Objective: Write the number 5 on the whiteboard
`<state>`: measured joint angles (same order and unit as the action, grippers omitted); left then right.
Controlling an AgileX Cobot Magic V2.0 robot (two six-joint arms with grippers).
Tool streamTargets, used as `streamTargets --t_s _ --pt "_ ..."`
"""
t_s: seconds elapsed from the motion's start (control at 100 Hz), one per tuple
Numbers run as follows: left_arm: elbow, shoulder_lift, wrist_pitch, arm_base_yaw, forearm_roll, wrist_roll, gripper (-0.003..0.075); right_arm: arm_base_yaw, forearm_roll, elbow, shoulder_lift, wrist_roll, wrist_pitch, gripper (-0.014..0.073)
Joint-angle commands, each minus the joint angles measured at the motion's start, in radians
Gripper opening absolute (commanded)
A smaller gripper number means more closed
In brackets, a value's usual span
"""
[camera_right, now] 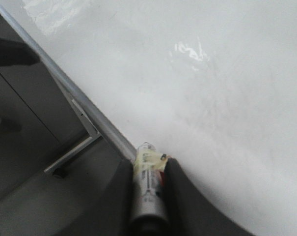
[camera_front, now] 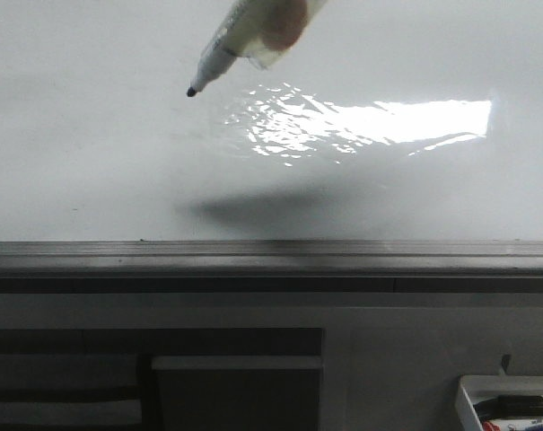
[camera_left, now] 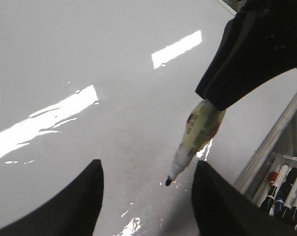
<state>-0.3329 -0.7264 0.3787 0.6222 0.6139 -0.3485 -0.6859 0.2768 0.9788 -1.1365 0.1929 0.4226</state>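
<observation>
Black fingers of the right gripper (camera_right: 147, 196) are closed on a marker (camera_right: 147, 189), clamping its taped barrel between them. In the left wrist view the same gripper (camera_left: 256, 54) comes in from above and holds the marker (camera_left: 195, 140) tilted, cap off, dark tip pointing down at the whiteboard (camera_left: 89, 49). The tip sits just above or at the surface; contact cannot be confirmed. In the front view the marker (camera_front: 244, 36) enters from the far edge and slants toward the near left, and its tip hangs over the whiteboard (camera_front: 91, 162) left of the glare patch (camera_front: 370, 126). A soft shadow (camera_front: 262, 208) lies on the board nearer than the tip.

Left gripper (camera_left: 147, 204) stands open, its two dark fingers (camera_left: 69, 206) spread wide with nothing between them, hovering over the board near the marker tip.

Board surface is glossy white. No stroke of the number 5 is visible on it in any view.

Grey metal rail (camera_front: 271, 256) runs along the near edge of the board. Nearer than the rail, at the right, a small white tray (camera_front: 473, 400) holds spare markers (camera_left: 285, 189) with dark, red and blue caps.
</observation>
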Motion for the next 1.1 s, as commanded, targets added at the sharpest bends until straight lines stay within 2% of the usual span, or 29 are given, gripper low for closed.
streamTargets --t_s 0.0,0.19,0.31,0.48,0.65,0.89,1.01,1.09 --pt "-0.026 0.006 0.048 0.000 -0.062 -0.012 0.0365 0.039 -0.003 0.100 -0.042 0.020 -0.033 -0.0061" --pt "-0.026 0.006 0.048 0.000 -0.083 -0.012 0.0365 0.074 -0.003 0.233 -0.114 0.047 -0.031 -0.0061" --pt "-0.026 0.006 0.048 0.000 -0.083 -0.012 0.0365 0.097 -0.006 0.256 -0.158 0.054 -0.035 -0.0061" --pt "-0.026 0.006 0.048 0.000 -0.083 -0.010 0.0365 0.118 -0.010 0.223 -0.201 0.054 -0.041 -0.0061" --pt "-0.026 0.006 0.049 0.000 -0.083 -0.010 0.0365 0.109 0.026 0.105 -0.205 0.054 -0.027 -0.0061" --pt "-0.026 0.006 0.052 0.000 -0.083 -0.010 0.0365 0.107 0.024 0.061 -0.164 0.054 -0.107 -0.0061" --pt "-0.026 0.006 0.056 0.000 -0.083 -0.010 0.0365 0.160 0.022 0.048 -0.107 0.054 -0.017 -0.0061" --pt "-0.026 0.006 0.058 0.000 -0.083 -0.010 0.0365 0.157 0.022 0.017 -0.099 0.054 0.017 -0.0061"
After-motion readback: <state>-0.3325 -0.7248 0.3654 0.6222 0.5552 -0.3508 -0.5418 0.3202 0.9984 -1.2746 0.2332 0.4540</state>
